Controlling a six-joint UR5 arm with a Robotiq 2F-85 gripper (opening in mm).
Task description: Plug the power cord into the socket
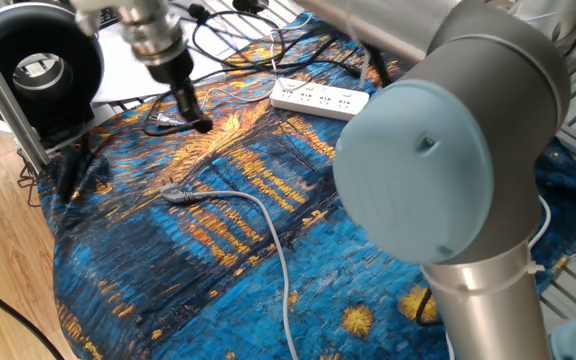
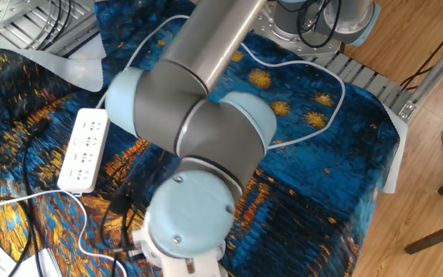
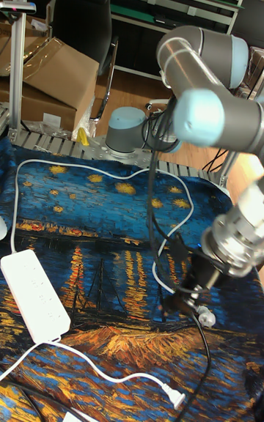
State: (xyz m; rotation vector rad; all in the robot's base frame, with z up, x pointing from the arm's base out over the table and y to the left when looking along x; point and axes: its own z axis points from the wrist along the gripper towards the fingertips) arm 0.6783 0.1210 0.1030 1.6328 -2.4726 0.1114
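The gripper [image 1: 196,122] is clenched on the power cord [image 3: 203,352] at its plug, lifted above the cloth [image 1: 218,260], well apart from the socket [image 1: 320,99], so the trailing cable may snag or the plug may twist and miss the holes.

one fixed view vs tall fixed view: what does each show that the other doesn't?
Only the one fixed view: a round black device at the table edge.

Only the tall fixed view: a brown cardboard box.

Both: the long white power strip, a grey-white cable with a plug lying loose on the blue-and-orange cloth, and the black two-finger gripper, shut on the small black plug above the cloth.
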